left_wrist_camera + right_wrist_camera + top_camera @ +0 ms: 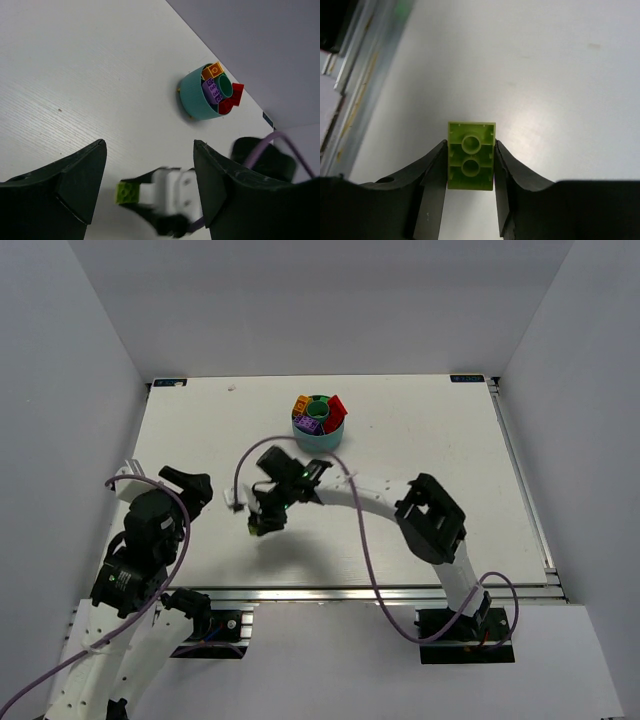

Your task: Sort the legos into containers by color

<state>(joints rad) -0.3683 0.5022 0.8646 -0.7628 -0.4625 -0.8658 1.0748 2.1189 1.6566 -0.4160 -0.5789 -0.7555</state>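
Near left: L gripper point(150, 150), jaws wide, empty. Near centre: R gripper point(470, 167) pinches lime brick point(470, 150) on both sides. Far centre: bowl point(318, 442), compartments hold orange brick point(216, 69), purple bricks point(214, 90), red bricks point(232, 97). Est.: lime brick left to deliver; no other loose bricks visible.
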